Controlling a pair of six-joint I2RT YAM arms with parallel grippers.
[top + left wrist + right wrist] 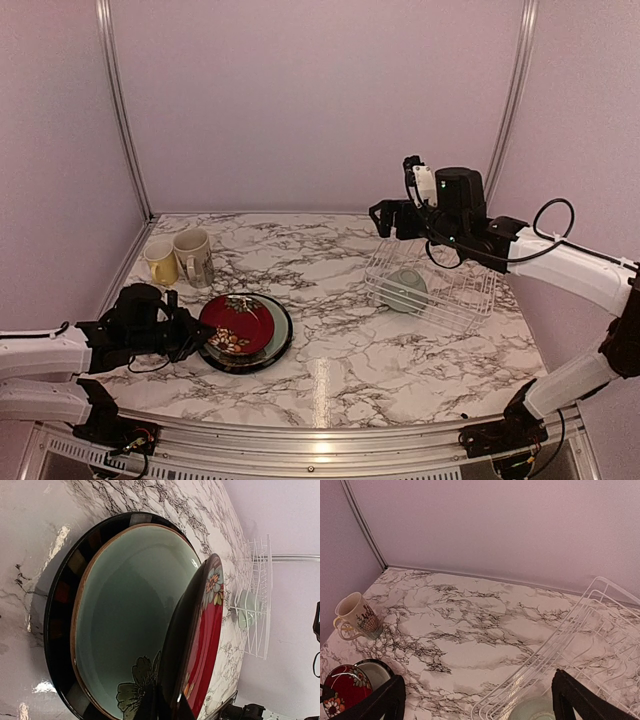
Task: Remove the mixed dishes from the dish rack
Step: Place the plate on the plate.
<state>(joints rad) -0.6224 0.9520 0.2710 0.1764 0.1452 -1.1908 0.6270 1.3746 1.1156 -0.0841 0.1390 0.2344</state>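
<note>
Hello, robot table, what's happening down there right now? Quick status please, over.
Left jaws shut on red plate, tilted over pale-green plate. Right jaws open above dish rack. Bowl left in rack, nothing blocking it.

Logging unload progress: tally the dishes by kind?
Mugs: 2 (yellow mug, cream mug)
Plates: 3 (red plate, pale-green plate, black-rimmed plate)
Bowls: 1 (pale-green bowl, in the dish rack)
Total: 6
</note>
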